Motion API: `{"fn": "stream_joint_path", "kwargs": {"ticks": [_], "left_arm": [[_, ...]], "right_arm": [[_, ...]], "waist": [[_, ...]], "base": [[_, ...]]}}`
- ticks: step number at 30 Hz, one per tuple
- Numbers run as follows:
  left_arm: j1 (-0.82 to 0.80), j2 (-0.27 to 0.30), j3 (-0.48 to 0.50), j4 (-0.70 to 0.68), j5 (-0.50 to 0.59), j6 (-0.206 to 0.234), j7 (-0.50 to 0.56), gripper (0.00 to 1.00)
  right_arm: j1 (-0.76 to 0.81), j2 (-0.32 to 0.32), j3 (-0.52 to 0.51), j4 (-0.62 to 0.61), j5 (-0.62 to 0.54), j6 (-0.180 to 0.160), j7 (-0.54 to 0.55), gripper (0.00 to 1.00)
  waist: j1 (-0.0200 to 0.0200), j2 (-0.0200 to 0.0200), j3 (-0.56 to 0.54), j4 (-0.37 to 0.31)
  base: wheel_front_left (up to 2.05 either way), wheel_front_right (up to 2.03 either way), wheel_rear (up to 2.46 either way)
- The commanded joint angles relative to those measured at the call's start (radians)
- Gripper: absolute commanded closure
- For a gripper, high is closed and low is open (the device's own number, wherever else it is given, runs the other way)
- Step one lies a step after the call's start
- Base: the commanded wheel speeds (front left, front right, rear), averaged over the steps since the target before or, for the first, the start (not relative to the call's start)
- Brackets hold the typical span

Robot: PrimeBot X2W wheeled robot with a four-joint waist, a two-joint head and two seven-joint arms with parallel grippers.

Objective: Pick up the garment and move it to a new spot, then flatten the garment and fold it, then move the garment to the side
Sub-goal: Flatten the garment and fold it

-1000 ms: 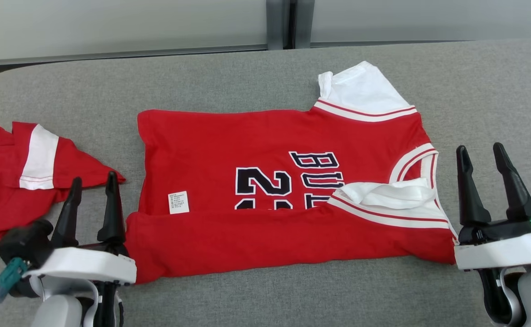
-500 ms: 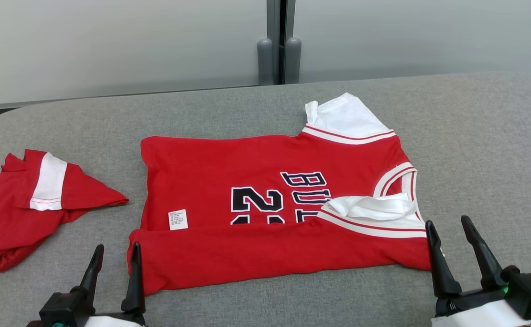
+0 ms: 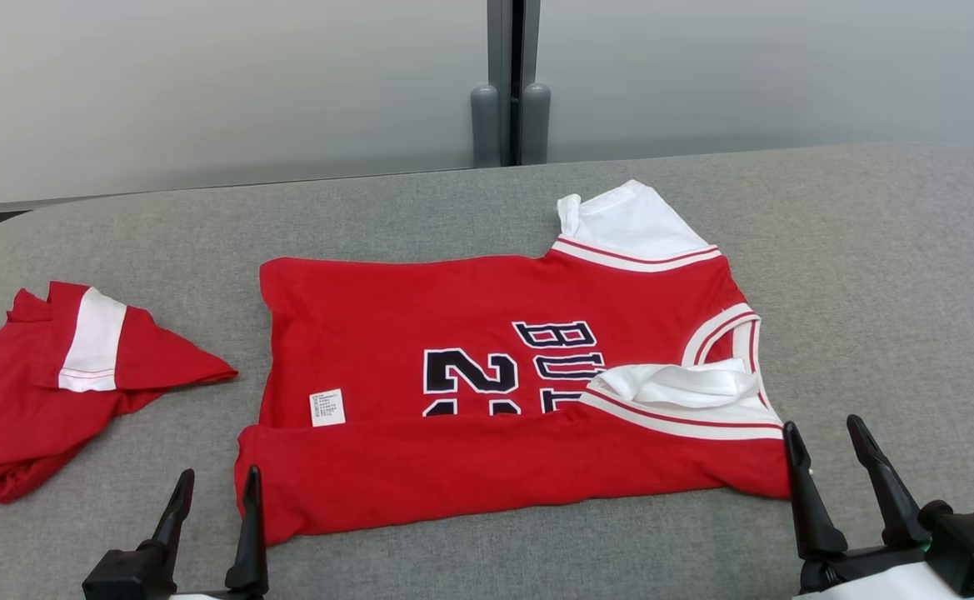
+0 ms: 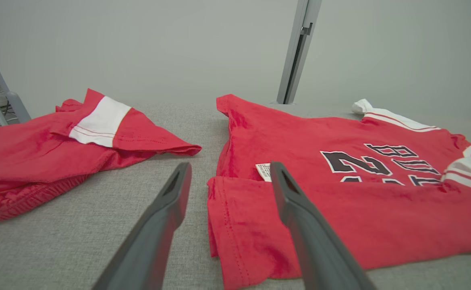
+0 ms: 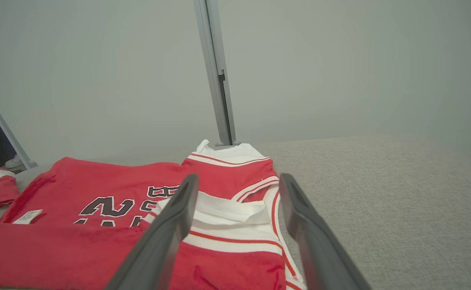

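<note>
Dark fingers of the left gripper (image 3: 220, 472) stand parted at the near edge, clasping nothing, just beside the near left corner of the garment (image 3: 487, 375); the right gripper (image 3: 822, 423) is likewise spread and empty, close to the garment's near right corner. Red, with white red-striped trim at neck and armholes, the garment lies flat in the middle of the table, its near long edge folded up over the front; black, white-edged print reads "2" and "BU", the rest hidden under that fold. A small white label (image 3: 327, 407) sits by the fold, its print too small to read; a second red garment (image 3: 28, 408) with a white band lies crumpled well to the left, cut off by the frame. Grey woven cloth covers the table (image 3: 870, 292); behind it pale wall panels (image 3: 203, 83) meet at a grey post (image 3: 510, 75).
</note>
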Motion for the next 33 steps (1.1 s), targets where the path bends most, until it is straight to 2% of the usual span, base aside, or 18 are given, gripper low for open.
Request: {"fn": "stream_joint_path", "kwargs": {"ticks": [1, 6, 14, 19, 20, 21, 22, 23, 24, 33], "left_arm": [[-0.01, 0.006, 0.0, 0.005, 0.001, -0.006, -0.004, 0.0], [-0.052, -0.002, -0.019, 0.072, -0.021, -0.023, 0.053, 0.0], [-0.093, -0.044, -0.014, 0.215, -0.133, -0.068, 0.144, 0.0], [-0.113, -0.05, -0.015, 0.275, -0.186, -0.096, 0.192, 0.0], [-0.116, -0.052, -0.012, 0.281, -0.201, -0.102, 0.197, 0.19], [-0.119, -0.052, -0.013, 0.286, -0.207, -0.108, 0.202, 0.5], [-0.122, -0.047, -0.02, 0.29, -0.205, -0.114, 0.205, 0.81], [-0.123, -0.044, -0.021, 0.291, -0.206, -0.118, 0.203, 1.0], [-0.125, -0.044, -0.018, 0.291, -0.214, -0.12, 0.197, 1.0], [-0.108, -0.002, -0.005, 0.255, -0.237, -0.143, 0.173, 1.0]], "right_arm": [[-0.003, -0.004, -0.004, 0.003, 0.002, 0.0, 0.0, 0.0], [-0.04, -0.01, -0.011, 0.055, 0.009, 0.0, 0.015, 0.0], [-0.106, -0.023, -0.012, 0.3, 0.052, 0.0, 0.026, 0.0], [-0.159, -0.014, 0.01, 0.431, 0.095, 0.0, 0.018, 0.0], [-0.169, -0.007, 0.017, 0.452, 0.109, 0.0, 0.019, 0.0], [-0.177, -0.005, 0.027, 0.473, 0.118, 0.0, 0.027, 0.0], [-0.189, -0.001, 0.038, 0.485, 0.134, 0.0, 0.024, 0.37], [-0.199, 0.0, 0.046, 0.497, 0.142, 0.0, 0.021, 0.84], [-0.205, 0.0, 0.055, 0.504, 0.15, 0.0, 0.016, 1.0], [-0.2, -0.023, 0.098, 0.499, 0.209, 0.0, -0.011, 1.0]], "waist": [[0.0, -0.0001, 0.002, 0.001], [0.0, -0.0001, 0.024, 0.005], [0.0, -0.0001, 0.058, 0.012], [0.0, -0.0001, 0.067, 0.019], [0.0, -0.0001, 0.068, 0.019], [0.0, -0.0001, 0.07, 0.019], [0.0, -0.0001, 0.071, 0.018], [0.0, -0.0001, 0.072, 0.018], [0.0, -0.0001, 0.072, 0.019], [0.0, -0.0001, 0.052, 0.024]], "base": [[0.0, 0.0, 0.0], [0.0, 0.0, 0.0], [0.0, 0.0, 0.0], [0.0, 0.0, 0.0], [0.0, 0.0, 0.0], [0.0, 0.0, 0.0], [0.0, 0.0, 0.0], [0.0, 0.0, 0.0], [0.0, 0.0, 0.0], [0.0, 0.0, 0.0]]}}
